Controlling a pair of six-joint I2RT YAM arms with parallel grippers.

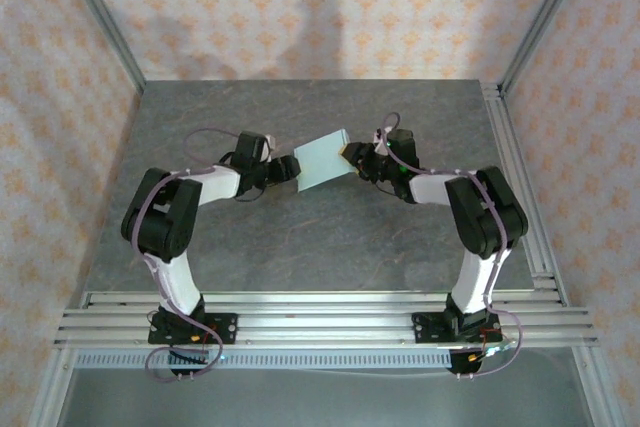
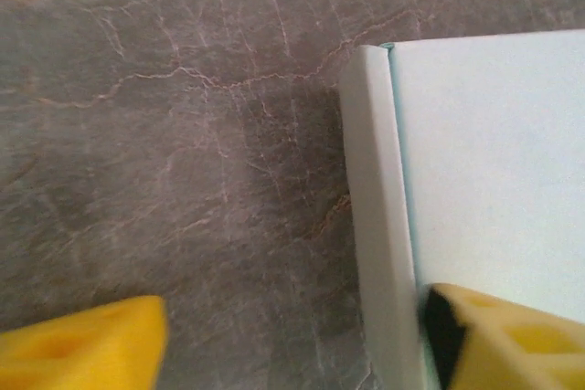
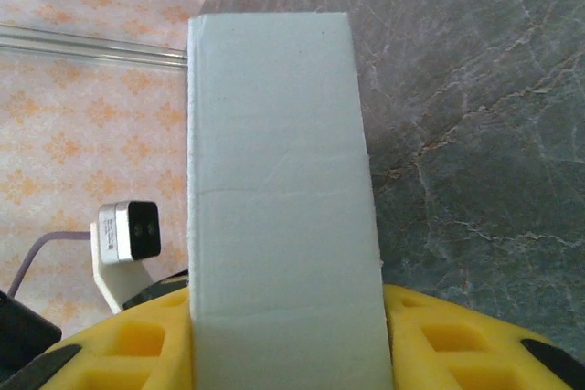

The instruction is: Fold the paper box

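The paper box (image 1: pixel 322 159), pale mint-blue and slim, hangs tilted above the middle of the table between my two grippers. My right gripper (image 1: pixel 354 161) is shut on its right end. In the right wrist view the box (image 3: pixel 279 162) stands up between the yellow fingers (image 3: pixel 457 340), which press on both of its sides. My left gripper (image 1: pixel 289 169) is at the box's left end. In the left wrist view its jaws (image 2: pixel 292 340) stand wide apart over bare table. The box's folded side edge (image 2: pixel 375 226) lies just inside the right finger (image 2: pixel 516 340), and its broad face (image 2: pixel 489 152) runs off to the right.
The grey stone-look table (image 1: pixel 300 237) is walled by patterned panels. Aluminium rails (image 1: pixel 320 312) run along the near edge, where both arm bases sit, and another rail (image 1: pixel 520 187) runs along the right side. A small camera block (image 3: pixel 128 230) shows left of the box.
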